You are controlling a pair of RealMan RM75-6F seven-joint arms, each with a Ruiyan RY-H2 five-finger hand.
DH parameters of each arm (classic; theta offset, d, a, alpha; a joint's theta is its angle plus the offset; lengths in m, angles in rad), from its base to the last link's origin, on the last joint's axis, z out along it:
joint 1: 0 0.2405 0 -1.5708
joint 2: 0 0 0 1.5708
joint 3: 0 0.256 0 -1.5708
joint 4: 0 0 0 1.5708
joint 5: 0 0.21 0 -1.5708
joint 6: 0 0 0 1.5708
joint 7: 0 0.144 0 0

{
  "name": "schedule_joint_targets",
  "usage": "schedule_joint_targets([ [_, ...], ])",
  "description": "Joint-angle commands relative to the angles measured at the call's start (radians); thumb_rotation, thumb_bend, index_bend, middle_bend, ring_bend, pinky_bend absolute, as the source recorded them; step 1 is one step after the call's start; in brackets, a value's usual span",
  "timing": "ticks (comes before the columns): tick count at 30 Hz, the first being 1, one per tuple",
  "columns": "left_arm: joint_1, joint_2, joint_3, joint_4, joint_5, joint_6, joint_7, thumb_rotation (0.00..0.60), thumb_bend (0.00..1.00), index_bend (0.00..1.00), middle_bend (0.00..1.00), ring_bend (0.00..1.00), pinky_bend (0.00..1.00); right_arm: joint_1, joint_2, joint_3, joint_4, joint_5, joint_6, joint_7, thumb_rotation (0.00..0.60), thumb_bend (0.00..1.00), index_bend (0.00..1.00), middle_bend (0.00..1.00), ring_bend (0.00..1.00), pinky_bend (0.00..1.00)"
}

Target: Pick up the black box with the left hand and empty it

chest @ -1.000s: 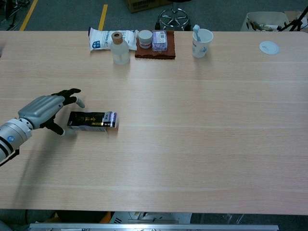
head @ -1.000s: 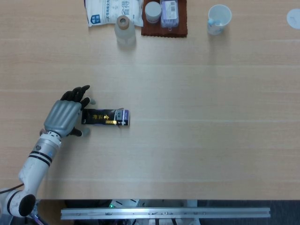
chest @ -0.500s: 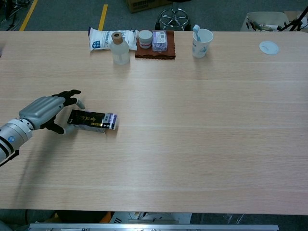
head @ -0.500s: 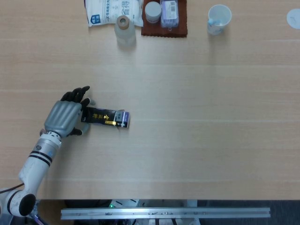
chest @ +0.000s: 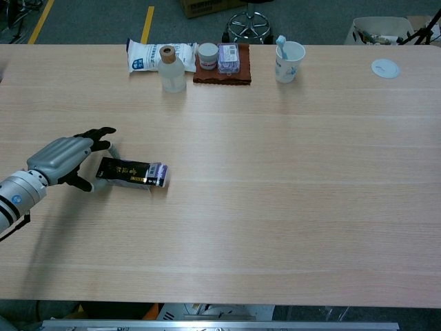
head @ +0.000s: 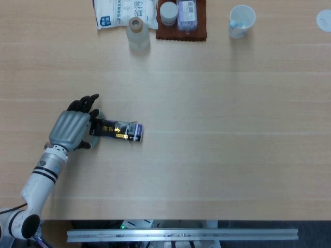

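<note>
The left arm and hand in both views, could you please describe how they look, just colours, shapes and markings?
The left hand has a smooth, rounded silver-grey metallic back shell and black fingers. Behind it comes a short silver wrist collar, then a white, tube-shaped forearm ringed by dark bands near the wrist. A black, rounded joint closes the arm's lower end in the head view. No sleeve shows. The right arm appears in neither view.

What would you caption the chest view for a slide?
The robot's left hand closes around one end of the black box on the table.
</note>
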Motion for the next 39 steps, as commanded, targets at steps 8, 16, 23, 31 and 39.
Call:
schedule_joint_targets([
  [8,0.006,0.045,0.016,-0.056,0.058,0.072,0.098,0.600,0.33,0.44,0.00,0.00,0.11,-0.001,0.001,0.001,-0.003,-0.004,0.006,0.002,0.600,0.05,0.11,0.12,0.05,0.31],
  [16,-0.002,0.173,0.024,-0.183,0.100,0.120,0.259,0.600,0.33,0.45,0.00,0.00,0.11,0.002,0.000,0.002,-0.007,-0.009,0.006,-0.003,0.600,0.05,0.11,0.12,0.05,0.31],
  [23,-0.009,0.261,0.027,-0.261,0.105,0.133,0.389,0.600,0.33,0.45,0.00,0.00,0.11,0.004,0.000,0.002,-0.011,-0.011,0.007,-0.008,0.600,0.05,0.11,0.12,0.05,0.31],
  [31,-0.014,0.307,0.023,-0.276,0.133,0.174,0.522,0.600,0.33,0.44,0.00,0.00,0.11,0.005,0.000,0.002,-0.014,-0.013,0.009,-0.010,0.600,0.05,0.11,0.12,0.05,0.31],
  [39,-0.005,0.282,0.033,-0.218,0.196,0.225,0.599,0.600,0.33,0.44,0.00,0.00,0.11,0.005,0.001,0.002,-0.015,-0.013,0.009,-0.010,0.600,0.05,0.11,0.12,0.05,0.31],
])
